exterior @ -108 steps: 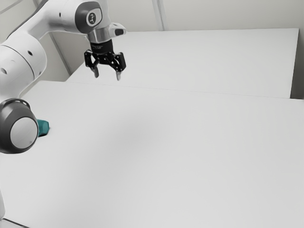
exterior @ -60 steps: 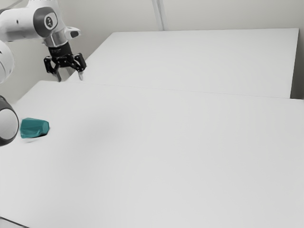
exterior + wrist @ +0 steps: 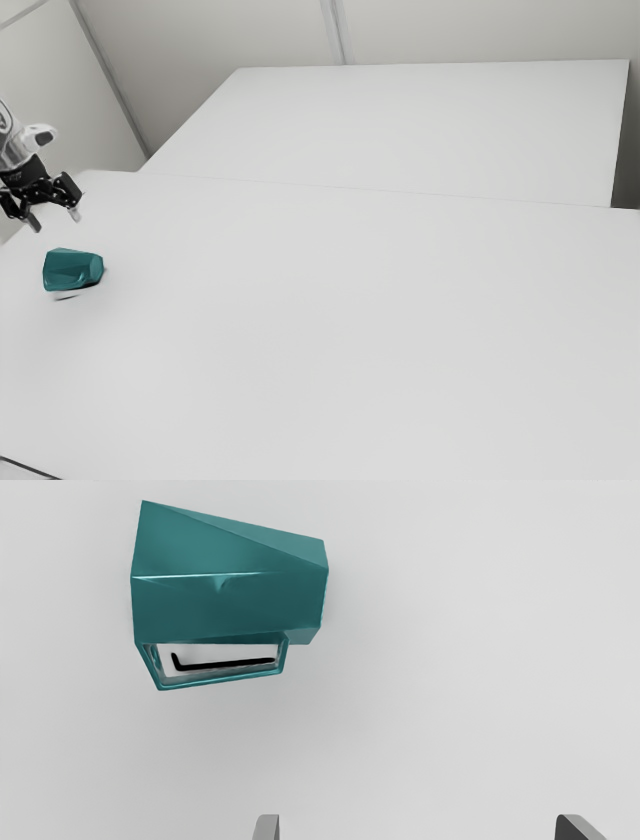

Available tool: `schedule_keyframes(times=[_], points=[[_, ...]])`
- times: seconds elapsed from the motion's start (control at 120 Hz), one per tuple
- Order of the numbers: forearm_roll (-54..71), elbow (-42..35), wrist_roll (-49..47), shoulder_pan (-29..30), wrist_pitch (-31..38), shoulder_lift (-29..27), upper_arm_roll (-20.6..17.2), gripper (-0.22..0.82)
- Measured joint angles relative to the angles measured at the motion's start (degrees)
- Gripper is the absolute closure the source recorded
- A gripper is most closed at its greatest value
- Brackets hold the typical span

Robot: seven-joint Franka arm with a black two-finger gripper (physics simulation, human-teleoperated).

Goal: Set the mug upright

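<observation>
Finding: teal, faceted, hard-looking mug [image 3: 73, 270] lying on its side, not upright, on the smooth white table [image 3: 350, 330]; black two-finger gripper [image 3: 55, 220] apart from it.
Detail: The mug's tapered body lies lengthwise, with its angular teal loop handle [image 3: 225, 680] out to one side; the flat facets and that handle probably keep it from rolling. The gripper is raised higher than the mug, presumably for clearance over it. Both grey fingertips [image 3: 268, 827] stand wide apart, with nothing between them and no contact with the mug; the spread would suit taking in its body or handle.
</observation>
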Motion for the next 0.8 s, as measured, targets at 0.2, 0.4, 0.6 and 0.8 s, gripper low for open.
schedule_keyframes(times=[0.2,0.4,0.6,0.8], points=[[-2.9,2.2,8.4,6.8,2.2,4.7,0.0,0.0],[-4.1,8.7,15.2,14.1,1.1,10.9,-1.5,0.0],[-8.1,18.3,21.2,17.9,0.0,19.3,-4.9,0.0],[-14.7,22.6,26.6,22.1,-0.9,25.0,-7.0,0.0]])
